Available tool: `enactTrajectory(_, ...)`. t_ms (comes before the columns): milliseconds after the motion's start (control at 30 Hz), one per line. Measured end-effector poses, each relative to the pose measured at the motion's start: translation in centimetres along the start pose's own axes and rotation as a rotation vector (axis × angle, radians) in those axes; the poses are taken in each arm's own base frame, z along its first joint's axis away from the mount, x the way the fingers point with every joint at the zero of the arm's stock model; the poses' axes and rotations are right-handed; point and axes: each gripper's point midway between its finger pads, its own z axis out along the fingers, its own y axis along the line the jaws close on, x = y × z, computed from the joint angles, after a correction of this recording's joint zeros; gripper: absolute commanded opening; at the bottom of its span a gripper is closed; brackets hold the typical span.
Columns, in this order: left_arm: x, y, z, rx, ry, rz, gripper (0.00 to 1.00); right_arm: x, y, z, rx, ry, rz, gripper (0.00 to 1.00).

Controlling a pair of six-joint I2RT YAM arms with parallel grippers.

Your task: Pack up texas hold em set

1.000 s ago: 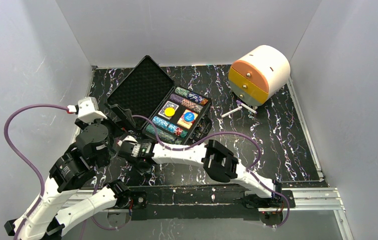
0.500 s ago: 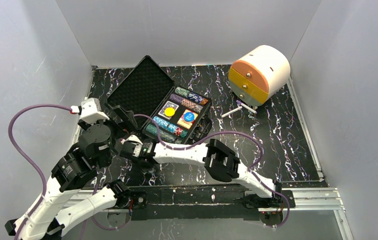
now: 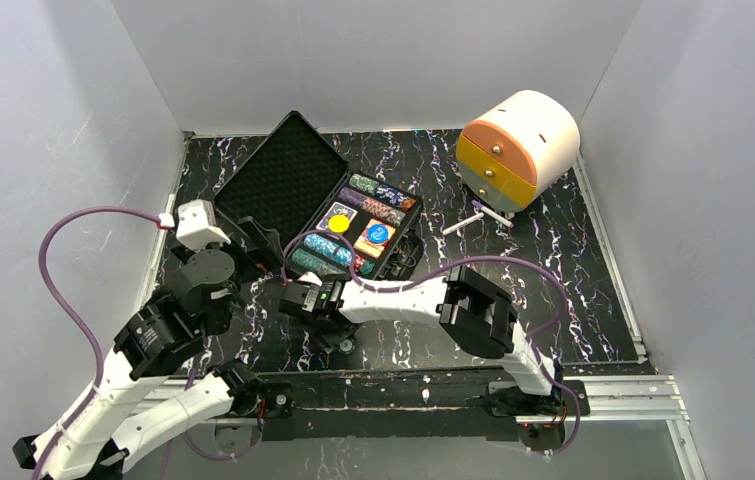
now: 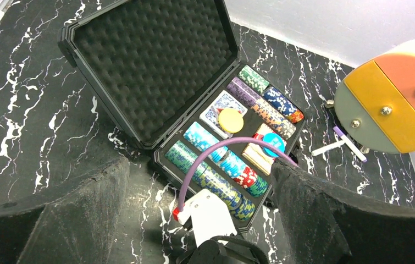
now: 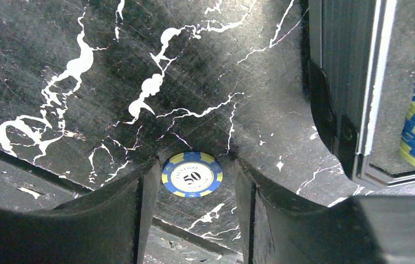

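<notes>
Beside case [image 5: 337,82] edge: chip [image 5: 192,174] flat on table [image 5: 111,66]
Right gripper [image 5: 194,168]: spread, straddling chip, not touching
Left gripper [image 4: 200,165]: spread wide, near case

1 chip [image 5: 192,174] lies on the table [image 5: 111,66] before the case [image 3: 278,175], the drawer box [image 3: 518,145] to the case's right.

Plain grey walls [image 3: 373,60] enclose a black white-veined marble tabletop [image 3: 578,225]
</notes>
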Motion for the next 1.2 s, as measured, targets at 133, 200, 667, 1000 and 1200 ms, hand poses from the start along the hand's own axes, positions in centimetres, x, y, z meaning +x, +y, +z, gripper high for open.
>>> enactTrajectory(133, 0.5, -0.1, 0.1, 0.004, 0.014, 0.003, 0.98, 0.0, -0.2, 0.0, -0.008, 0.011, 0.009, 0.64)
enactTrajectory(200, 0.7, -0.2, 0.1, 0.008, 0.020, 0.002, 0.98, 0.1, -0.1, 0.1, -0.017, 0.018, 0.014, 0.63)
enactTrajectory(667, 2.8, 0.6, -0.1, -0.003, 0.084, 0.003, 0.98, 0.5, -0.6, 0.1, -0.086, 0.056, 0.082, 0.46)
enactTrajectory(1000, 7.0, 1.1, 0.0, 0.004, 0.201, 0.020, 0.98, 0.8, -1.3, -0.2, -0.048, 0.044, 0.159, 0.44)
enactTrajectory(1200, 9.0, 1.4, -0.4, 0.028, 0.249, -0.002, 0.98, 2.6, -3.3, -1.1, -0.014, 0.060, 0.219, 0.45)
